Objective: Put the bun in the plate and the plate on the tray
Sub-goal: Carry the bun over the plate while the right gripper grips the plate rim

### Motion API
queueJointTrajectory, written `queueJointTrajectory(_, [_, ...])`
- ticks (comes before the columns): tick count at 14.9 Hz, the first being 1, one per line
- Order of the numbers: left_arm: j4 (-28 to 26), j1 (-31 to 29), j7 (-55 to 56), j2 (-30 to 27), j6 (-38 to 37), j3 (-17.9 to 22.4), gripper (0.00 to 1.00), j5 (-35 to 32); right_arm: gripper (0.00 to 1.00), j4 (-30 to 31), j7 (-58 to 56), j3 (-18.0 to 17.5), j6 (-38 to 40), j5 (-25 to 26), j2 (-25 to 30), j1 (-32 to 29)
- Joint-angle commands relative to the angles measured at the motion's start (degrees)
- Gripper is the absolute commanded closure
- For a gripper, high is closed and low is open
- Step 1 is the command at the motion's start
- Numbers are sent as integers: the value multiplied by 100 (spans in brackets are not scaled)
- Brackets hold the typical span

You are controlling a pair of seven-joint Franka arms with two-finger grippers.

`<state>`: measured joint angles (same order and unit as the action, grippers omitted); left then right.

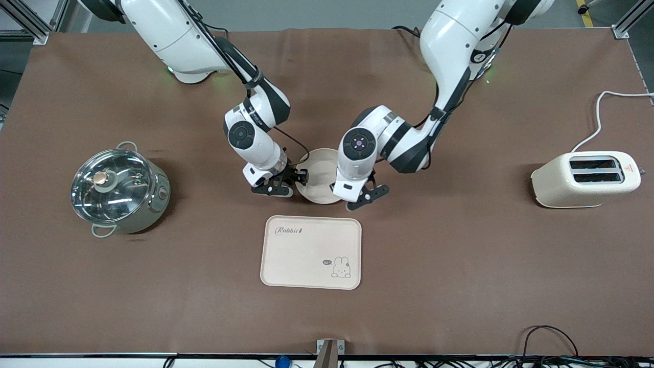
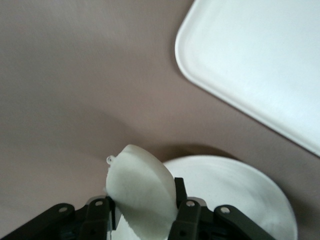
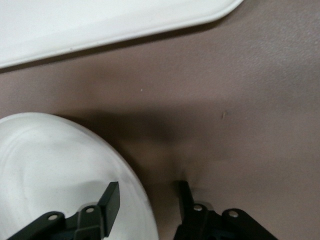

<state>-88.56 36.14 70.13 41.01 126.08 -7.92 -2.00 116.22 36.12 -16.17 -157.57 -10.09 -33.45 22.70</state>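
The round cream plate lies on the brown table, a little farther from the front camera than the tray. My left gripper is at the plate's edge toward the left arm's end and is shut on the pale bun, held over the rim of the plate. The tray's corner shows there too. My right gripper is open at the plate's other edge. In the right wrist view this gripper straddles the rim of the plate, one finger over the dish and one over the table.
A steel pot with a glass lid stands toward the right arm's end. A cream toaster with a white cord stands toward the left arm's end. The tray's edge lies close to the plate.
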Motion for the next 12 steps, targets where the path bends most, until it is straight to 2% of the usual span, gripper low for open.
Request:
queueJointTrajectory(1, [67, 262, 438, 143, 144, 54, 55, 33, 54, -12, 229, -27, 59, -11, 67, 68])
queueJointTrajectory(3, [67, 455, 764, 205, 241, 45, 51, 42, 64, -3, 238, -27, 59, -11, 67, 76])
queueJointTrajectory(4, [67, 534, 922, 231, 259, 45, 45, 42, 73, -3, 229, -27, 59, -11, 67, 68])
queueJointTrajectory(5, [67, 561, 1045, 249, 267, 45, 36, 42, 85, 6, 238, -27, 59, -11, 67, 68])
queueJointTrajectory(6, [67, 561, 1116, 258, 259, 45, 16, 42, 96, 6, 238, -27, 51, -11, 67, 68])
queueJointTrajectory(7, [67, 561, 1160, 240, 259, 45, 0, 34, 98, 14, 220, -27, 42, -11, 67, 68])
queueJointTrajectory(10, [224, 553, 1187, 74, 207, 45, 0, 33, 100, 23, 141, -27, 33, 16, 84, 68])
queueJointTrajectory(12, [330, 448, 1161, -154, -82, 80, 0, 34, 100, 84, 115, -27, 42, 51, 172, 68])
